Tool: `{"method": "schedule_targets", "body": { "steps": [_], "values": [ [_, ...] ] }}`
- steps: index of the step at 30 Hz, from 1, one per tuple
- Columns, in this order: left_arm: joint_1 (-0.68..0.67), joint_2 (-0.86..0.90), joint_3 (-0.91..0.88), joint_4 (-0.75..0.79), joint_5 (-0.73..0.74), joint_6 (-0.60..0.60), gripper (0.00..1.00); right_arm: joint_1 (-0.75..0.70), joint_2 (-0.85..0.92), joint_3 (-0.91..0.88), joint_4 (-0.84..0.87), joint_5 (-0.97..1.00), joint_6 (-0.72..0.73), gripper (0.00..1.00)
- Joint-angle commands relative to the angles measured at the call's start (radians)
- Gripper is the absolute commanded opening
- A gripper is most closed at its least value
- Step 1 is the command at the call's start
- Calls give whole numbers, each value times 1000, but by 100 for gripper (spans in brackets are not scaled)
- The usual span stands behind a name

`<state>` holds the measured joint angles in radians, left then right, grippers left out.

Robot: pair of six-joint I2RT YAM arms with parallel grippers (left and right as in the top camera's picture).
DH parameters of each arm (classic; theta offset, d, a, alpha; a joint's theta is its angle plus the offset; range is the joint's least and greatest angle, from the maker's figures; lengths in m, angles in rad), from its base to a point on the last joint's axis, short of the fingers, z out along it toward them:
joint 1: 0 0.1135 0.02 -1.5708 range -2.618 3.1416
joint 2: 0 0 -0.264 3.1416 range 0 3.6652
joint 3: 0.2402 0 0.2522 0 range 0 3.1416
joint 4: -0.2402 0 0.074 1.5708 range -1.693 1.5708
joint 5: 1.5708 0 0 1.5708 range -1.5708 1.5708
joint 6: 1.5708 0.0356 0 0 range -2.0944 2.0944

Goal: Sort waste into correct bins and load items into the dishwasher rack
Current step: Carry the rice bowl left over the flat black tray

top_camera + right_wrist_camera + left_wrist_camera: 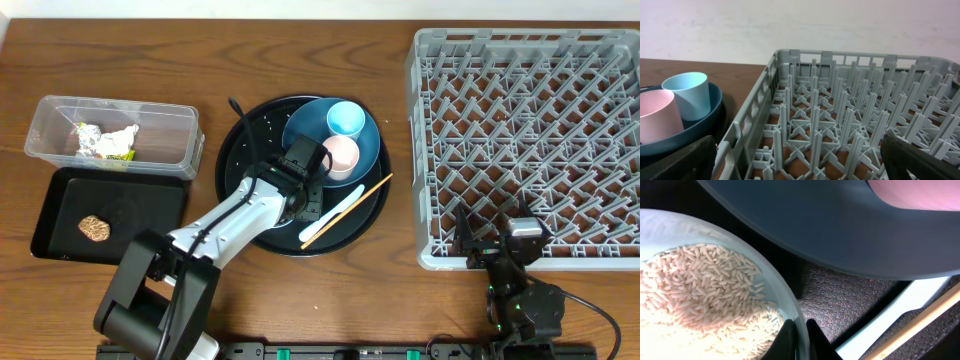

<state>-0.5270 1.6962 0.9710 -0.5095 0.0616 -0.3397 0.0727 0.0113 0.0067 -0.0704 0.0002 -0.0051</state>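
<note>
My left gripper [801,326] is shut on the rim of the light blue bowl [782,287], one finger inside and one outside. Loose white rice grains [700,290] fill the bowl. From overhead, the left gripper [300,190] reaches over the round black tray [235,165], and the arm hides the bowl. The blue plate [305,130] carries the pale blue cup [345,118] and the pink cup [341,155]. The white knife [330,220] and the chopstick [362,193] lie beside the plate. My right gripper [805,160] stands open at the near edge of the dishwasher rack [530,130].
The clear tub [165,130] at the left holds the crumpled tissue [100,138] and the snack wrapper [120,153]. Below it, the shallow black tray [140,215] holds the brown lump [93,228]. Bare wooden table lies between the round tray and the rack.
</note>
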Motion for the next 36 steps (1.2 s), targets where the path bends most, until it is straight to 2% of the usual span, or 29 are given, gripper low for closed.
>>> {"method": "schedule_targets", "body": {
  "steps": [1, 7, 16, 29, 36],
  "values": [
    [2, 15, -18, -7, -3, -9, 7, 6, -4, -1, -4, 11, -8, 99],
    [5, 0, -10, -10, -2, -8, 6, 6, -4, -1, -4, 11, -8, 99],
    [51, -116, -2, -57, -2, -8, 6, 6, -4, -1, -5, 11, -8, 99],
    [239, -289, -2, -145, 68, 0, 6, 6, -4, -1, -4, 11, -8, 99],
    [365, -386, 11, -209, 69, 52, 6, 6, -4, -1, -4, 11, -8, 99]
  ]
}}
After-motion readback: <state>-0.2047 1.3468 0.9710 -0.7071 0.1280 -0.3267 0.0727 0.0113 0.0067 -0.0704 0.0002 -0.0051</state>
